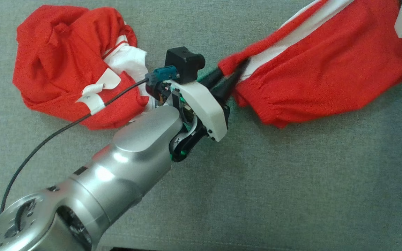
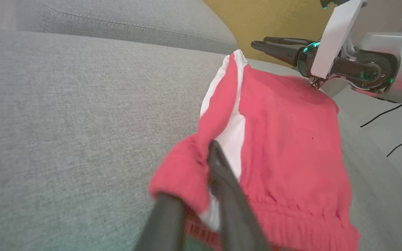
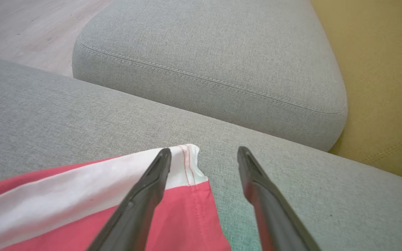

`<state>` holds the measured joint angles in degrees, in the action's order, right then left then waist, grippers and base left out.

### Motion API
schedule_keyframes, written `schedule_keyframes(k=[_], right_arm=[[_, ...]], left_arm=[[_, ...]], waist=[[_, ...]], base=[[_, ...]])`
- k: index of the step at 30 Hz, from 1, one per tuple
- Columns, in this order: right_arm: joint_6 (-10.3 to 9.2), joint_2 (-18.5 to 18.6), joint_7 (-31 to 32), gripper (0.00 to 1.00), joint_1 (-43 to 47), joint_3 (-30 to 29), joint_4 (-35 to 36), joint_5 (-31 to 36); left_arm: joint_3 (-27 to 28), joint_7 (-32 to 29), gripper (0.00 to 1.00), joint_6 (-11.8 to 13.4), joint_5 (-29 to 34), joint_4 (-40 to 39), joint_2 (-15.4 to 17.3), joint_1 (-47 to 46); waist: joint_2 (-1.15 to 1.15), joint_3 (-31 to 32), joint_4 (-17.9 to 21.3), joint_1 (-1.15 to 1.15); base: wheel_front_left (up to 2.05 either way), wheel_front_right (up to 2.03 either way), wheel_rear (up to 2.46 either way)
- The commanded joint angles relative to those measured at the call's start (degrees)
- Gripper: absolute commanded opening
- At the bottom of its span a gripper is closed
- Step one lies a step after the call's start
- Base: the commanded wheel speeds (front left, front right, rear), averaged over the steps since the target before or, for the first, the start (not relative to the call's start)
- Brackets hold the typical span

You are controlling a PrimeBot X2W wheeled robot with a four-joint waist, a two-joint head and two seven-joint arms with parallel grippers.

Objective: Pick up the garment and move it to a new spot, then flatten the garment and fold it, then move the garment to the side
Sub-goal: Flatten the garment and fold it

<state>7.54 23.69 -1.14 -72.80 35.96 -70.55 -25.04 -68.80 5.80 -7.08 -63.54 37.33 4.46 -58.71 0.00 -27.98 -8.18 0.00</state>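
Two red pieces lie on the grey cushion [image 1: 257,174]. The garment [image 1: 326,69], shorts with a white side stripe and a gathered waistband, is stretched along its far right side. A crumpled red-and-white heap [image 1: 72,62] sits far left. The left end effector [image 1: 237,71] pinches the waistband, and the right end effector [image 3: 204,150] stands spread at the hem corner.

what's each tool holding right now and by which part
The left tool pinches the red shorts at the elastic waistband corner; right tool is open, holding nothing.
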Motion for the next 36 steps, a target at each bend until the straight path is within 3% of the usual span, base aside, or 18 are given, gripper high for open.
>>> schedule_keyframes(k=[1,13,25,30,34,36], right_arm=[[-0.05,-1.0,-1.1,1.00,-1.3,0.2,0.3,0.1],[-0.05,-3.1,-5.3,1.00,3.9,-1.2,-1.8,-3.4],[-0.05,-2.4,-9.6,1.00,14.6,1.9,2.0,-7.8],[-0.05,-2.5,-12.4,1.00,19.1,1.4,5.7,-11.1],[-0.05,-2.4,-13.7,1.00,23.9,-0.9,10.9,-13.5],[-0.05,-2.0,-13.8,1.00,26.6,-4.3,16.3,-13.8]], left_arm=[[0.8,1.1,1.00,-0.1,0.2,-0.2,0.1,-2.7],[0.3,2.5,1.00,-0.3,-3.2,3.5,-0.3,2.9],[-1.6,1.6,1.00,0.4,-4.5,4.4,1.5,11.1],[-1.0,6.1,1.00,5.2,-2.2,5.0,4.6,13.2],[2.1,9.1,1.00,12.2,3.2,4.1,8.7,14.2],[6.8,9.1,1.00,16.5,8.5,0.0,11.3,15.0]], waist=[[0.00,0.3,0.1,0.00],[0.00,8.5,1.7,0.00],[0.00,18.6,3.5,0.00],[0.00,22.7,4.5,0.00],[0.00,25.6,5.5,0.00],[0.00,26.2,5.9,0.00]], base=[[0.00,0.00,0.00],[0.00,0.00,0.00],[0.00,0.00,0.00],[0.00,0.00,0.00],[0.00,0.00,0.00],[0.00,0.00,0.00]])
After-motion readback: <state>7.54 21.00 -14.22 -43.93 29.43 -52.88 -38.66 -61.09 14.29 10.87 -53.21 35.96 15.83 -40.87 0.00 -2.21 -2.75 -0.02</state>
